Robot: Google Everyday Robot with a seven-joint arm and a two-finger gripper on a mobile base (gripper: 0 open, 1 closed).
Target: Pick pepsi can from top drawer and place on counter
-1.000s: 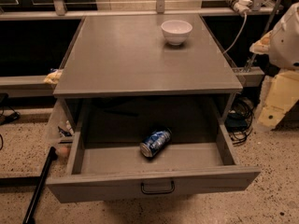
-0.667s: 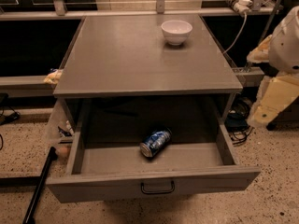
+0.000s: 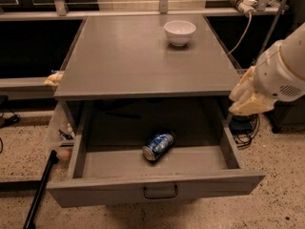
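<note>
The pepsi can (image 3: 158,145) is blue with a silver end and lies on its side near the middle of the open top drawer (image 3: 119,191). The drawer is pulled far out, and a dark handle (image 3: 160,192) sits on its front panel. The grey counter (image 3: 133,56) lies above it. My gripper (image 3: 247,97), beige on a white arm, hangs at the right. It is beside the counter's right front corner, above the drawer's right wall, and apart from the can.
A white bowl (image 3: 179,32) stands at the back right of the counter. A black pole (image 3: 40,190) leans at the lower left. A clear bag (image 3: 59,132) hangs beside the drawer's left wall. Cables (image 3: 242,128) lie on the floor at the right.
My arm has moved left and down, bringing the gripper closer to the cabinet's right side. The can and drawer have not moved.
</note>
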